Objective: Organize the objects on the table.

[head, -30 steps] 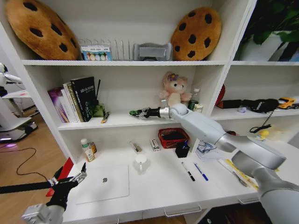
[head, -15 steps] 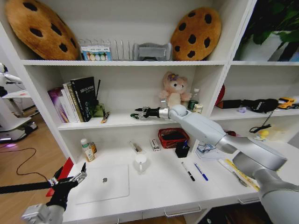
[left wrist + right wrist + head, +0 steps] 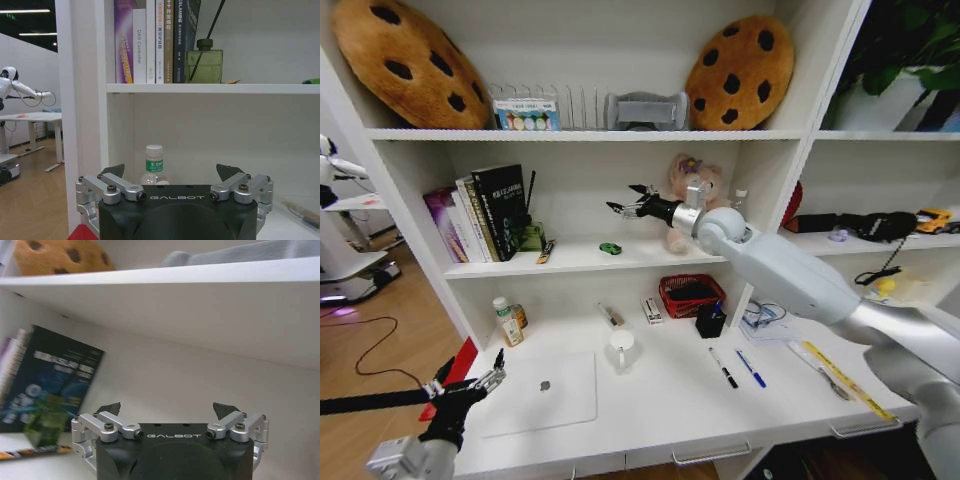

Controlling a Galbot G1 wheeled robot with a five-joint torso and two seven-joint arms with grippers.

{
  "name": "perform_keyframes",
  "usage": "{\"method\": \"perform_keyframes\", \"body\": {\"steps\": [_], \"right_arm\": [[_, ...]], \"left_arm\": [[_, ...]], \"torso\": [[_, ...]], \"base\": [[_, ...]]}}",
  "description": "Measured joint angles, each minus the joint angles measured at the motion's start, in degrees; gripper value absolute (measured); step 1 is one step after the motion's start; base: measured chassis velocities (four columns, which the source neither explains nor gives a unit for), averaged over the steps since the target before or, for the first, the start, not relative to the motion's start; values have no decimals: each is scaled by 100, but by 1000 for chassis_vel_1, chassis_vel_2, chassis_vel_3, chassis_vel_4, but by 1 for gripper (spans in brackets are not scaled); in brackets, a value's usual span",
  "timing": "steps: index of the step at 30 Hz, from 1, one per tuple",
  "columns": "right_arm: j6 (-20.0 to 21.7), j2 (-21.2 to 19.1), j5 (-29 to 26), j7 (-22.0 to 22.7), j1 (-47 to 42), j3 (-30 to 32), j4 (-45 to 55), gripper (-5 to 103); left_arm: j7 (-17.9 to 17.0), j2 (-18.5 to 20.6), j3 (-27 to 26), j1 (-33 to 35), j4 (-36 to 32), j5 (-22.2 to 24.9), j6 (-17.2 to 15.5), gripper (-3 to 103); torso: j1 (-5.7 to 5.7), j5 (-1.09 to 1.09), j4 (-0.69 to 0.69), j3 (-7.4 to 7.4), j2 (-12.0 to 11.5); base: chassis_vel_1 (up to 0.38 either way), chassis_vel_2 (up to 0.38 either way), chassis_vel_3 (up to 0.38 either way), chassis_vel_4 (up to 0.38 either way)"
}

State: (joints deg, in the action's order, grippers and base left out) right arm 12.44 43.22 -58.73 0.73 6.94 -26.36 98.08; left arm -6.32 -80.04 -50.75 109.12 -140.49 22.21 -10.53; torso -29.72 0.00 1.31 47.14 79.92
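Right gripper (image 3: 625,201) raised inside middle shelf bay, jaws apart, empty. Green toy car (image 3: 610,248) resting on shelf board directly below, just clear of fingertips. Left gripper (image 3: 470,383) parked beside laptop (image 3: 542,392), jaws spread; laptop closed on table (image 3: 660,410).

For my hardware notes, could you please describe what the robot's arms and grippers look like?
The right arm has smooth silver-grey rounded shells. The right gripper and the left gripper each have a black body marked GALBOT, silver bolted linkages and black pointed fingertips.
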Motion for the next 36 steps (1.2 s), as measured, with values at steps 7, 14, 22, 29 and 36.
{"method": "perform_keyframes", "body": {"steps": [7, 14, 22, 29, 36], "right_arm": [[77, -1864, 140, 996, -2837, 2394, 1873, 100], [71, -2083, 272, 1072, -5665, 4799, 2585, 100], [28, -1095, 703, 962, -8815, 7430, 3307, 100], [-398, 808, 1961, 625, -10981, 8083, 3804, 100], [-803, 2733, 3147, 379, -11892, 7160, 4131, 100]], "left_arm": [[-2, 1, 0, 0, 0, 0, 0, 100], [3, 0, 1, 0, -1, 0, 0, 100], [2, 0, 1, 0, 0, 0, 0, 100], [-1, 1, 1, 0, 0, 0, 0, 100], [3, 1, 1, 0, 0, 0, 0, 100]], "torso": [[0, 5, 10, 0, 0], [2, 2, 1, 0, 1], [-1, 0, 2, 1, 0], [1, 0, 6, 0, 0], [1, -2, 5, 0, 0]], "base": [[0, 0, 0, 0], [0, 0, 0, 0], [0, 0, 0, 0], [0, 0, 0, 0], [0, 0, 0, 0]]}}
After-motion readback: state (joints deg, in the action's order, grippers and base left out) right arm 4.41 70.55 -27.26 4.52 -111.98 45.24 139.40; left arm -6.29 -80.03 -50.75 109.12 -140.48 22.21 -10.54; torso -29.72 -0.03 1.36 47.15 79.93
